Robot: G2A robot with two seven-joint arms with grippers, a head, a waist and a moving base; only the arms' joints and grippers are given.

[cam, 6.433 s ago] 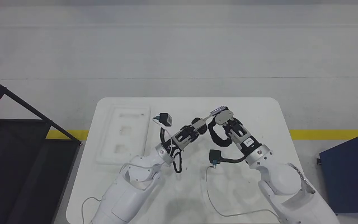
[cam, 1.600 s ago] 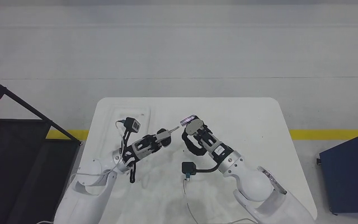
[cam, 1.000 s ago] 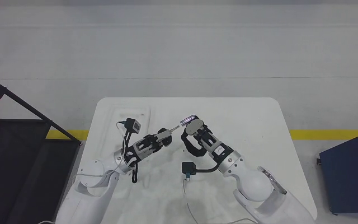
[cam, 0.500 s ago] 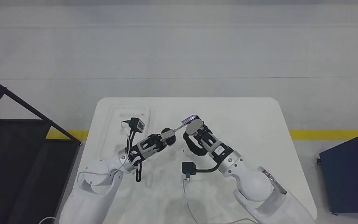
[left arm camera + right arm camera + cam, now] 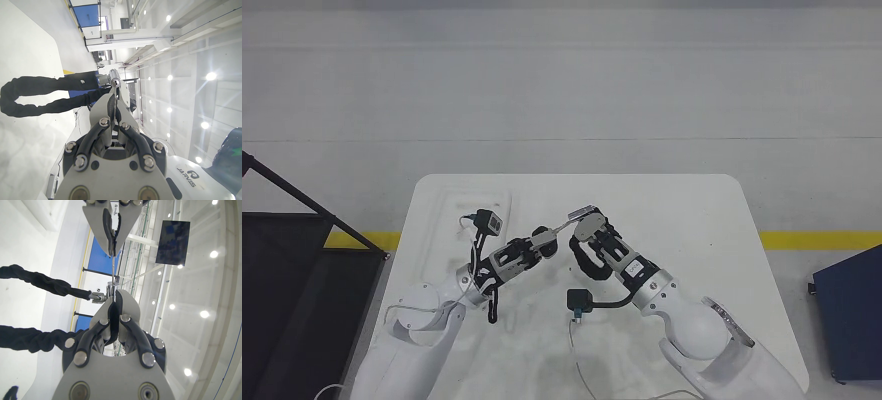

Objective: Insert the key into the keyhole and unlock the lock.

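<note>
Hands first: my left hand [image 5: 114, 98] is clenched on the head end of the key [image 5: 113, 270], and my right hand [image 5: 114, 301] is clenched on the lock [image 5: 112, 285], grasping its metal cylinder just behind the face. Both are held up off the worktop [image 5: 672, 220], near its middle and a little toward twelve o'clock as seen from above. My left hand is at about eight o'clock of the cylinder and my right at about five o'clock. The key's blade points toward two o'clock, straight at the keyhole [image 5: 115, 82], and its tip sits at the slot. Nearly the whole blade is bare between my left fingertips and the cylinder face, so I judge the insertion at most just begun. Whether the tip has actually entered the slot I cannot tell. The black sleeved cable [image 5: 56, 81] hangs in a loop toward six o'clock of the cylinder, and one metal end fitting meets the cylinder's side, so I take the lock to be closed. As I judge it, picking up and lining up are done. What is left is pushing the blade fully home, turning it, and freeing the cable end.
</note>
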